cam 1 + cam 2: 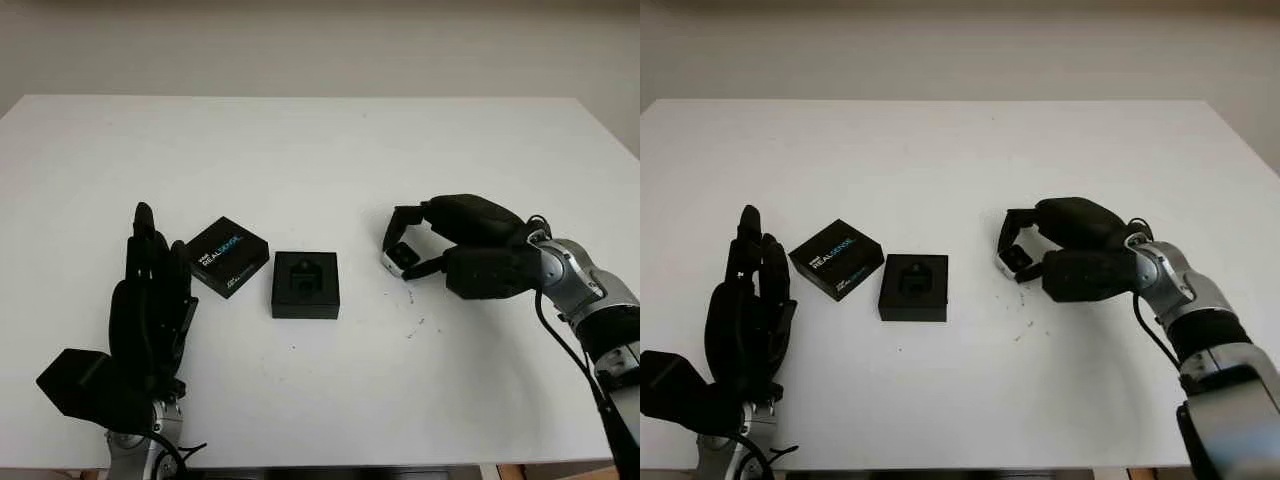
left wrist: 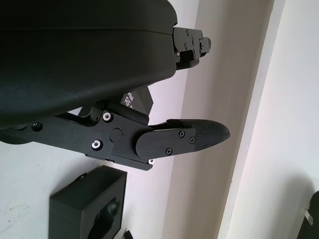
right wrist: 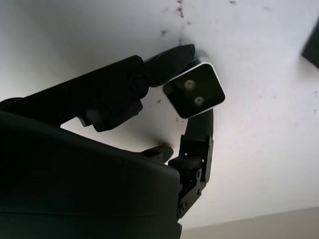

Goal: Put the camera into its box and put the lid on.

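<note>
**Spotter:** Where's the camera rn?

**Me:** In my right hand [image 1: 425, 250], right of the box base [image 1: 305, 285] and well apart from it. Fingers pinched round the small silver-and-black camera [image 1: 402, 257]; the wrist view shows its dark lens face between the fingertips [image 3: 169, 62]. Can't tell if it's clear of the table [image 1: 320, 150].

**Spotter:** Why's the base sitting like that?

**Me:** Cavity faces up, so I'd guess it's ready for a drop-in. Lid [image 1: 228, 256], printed side up, lies just beside it on the left, out of the way till last.

**Spotter:** Arm poses?

**Me:** Right forearm comes in from bottom right, wrist bent, palm toward the base. Left hand [image 1: 150, 305] is open, holding nothing, fingers pointing away from me, near the lid.
</note>
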Robot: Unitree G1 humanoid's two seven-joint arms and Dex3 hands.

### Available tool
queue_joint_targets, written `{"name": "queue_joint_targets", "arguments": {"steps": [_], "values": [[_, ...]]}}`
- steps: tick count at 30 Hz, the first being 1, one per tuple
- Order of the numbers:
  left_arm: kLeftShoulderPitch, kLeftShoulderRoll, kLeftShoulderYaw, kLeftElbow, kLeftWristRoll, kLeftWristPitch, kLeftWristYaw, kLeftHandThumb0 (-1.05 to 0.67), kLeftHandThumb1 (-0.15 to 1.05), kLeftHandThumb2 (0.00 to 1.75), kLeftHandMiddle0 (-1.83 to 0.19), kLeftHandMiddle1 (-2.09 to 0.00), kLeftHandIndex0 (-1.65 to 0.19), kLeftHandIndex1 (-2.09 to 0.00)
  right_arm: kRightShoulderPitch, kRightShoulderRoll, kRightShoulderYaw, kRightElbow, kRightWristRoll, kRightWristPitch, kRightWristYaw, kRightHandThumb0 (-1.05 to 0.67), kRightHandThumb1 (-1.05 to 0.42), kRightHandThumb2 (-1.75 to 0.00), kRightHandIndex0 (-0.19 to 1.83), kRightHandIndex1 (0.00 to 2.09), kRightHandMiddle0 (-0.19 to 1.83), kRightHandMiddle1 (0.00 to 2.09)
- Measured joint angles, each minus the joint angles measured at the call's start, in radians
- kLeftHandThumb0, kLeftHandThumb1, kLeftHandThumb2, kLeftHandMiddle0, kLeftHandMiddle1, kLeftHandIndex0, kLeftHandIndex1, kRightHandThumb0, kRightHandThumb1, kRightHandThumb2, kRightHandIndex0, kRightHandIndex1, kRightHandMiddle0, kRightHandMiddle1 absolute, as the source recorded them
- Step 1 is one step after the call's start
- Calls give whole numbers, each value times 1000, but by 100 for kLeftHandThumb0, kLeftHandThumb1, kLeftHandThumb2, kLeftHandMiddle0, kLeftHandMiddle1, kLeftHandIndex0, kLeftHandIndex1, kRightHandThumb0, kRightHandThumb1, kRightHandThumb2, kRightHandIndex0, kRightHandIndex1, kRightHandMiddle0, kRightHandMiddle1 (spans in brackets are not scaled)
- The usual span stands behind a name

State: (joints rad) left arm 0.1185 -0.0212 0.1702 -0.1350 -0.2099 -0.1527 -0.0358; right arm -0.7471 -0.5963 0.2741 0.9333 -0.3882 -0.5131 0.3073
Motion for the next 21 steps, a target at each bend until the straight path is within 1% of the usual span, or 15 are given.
{"name": "queue_joint_targets", "arguments": {"steps": [5,9,16,19,21], "values": [[1,-8,-3,-2,0,0,2,-56,105,44,0,-6,2,-6,2,18,-56,-20,94,97,99,-37,-96,-6,30,7,30,144],[1,-10,-3,-3,0,0,3,-56,105,44,0,-5,2,-6,21,22,-88,-67,152,140,151,-40,-95,-5,29,6,31,147],[3,-14,-6,-7,-1,0,3,-56,105,43,1,-5,3,-5,77,44,-135,-222,226,248,188,-42,-96,-6,26,5,31,152],[3,-13,-7,-7,0,0,1,-56,105,44,1,-5,3,-5,106,60,-163,-295,268,258,192,-43,-96,-5,26,5,31,158],[3,-13,-7,-6,-2,0,-1,-56,105,44,2,-5,4,-5,135,81,-185,-372,305,291,188,-40,-96,-5,25,5,28,166]]}}
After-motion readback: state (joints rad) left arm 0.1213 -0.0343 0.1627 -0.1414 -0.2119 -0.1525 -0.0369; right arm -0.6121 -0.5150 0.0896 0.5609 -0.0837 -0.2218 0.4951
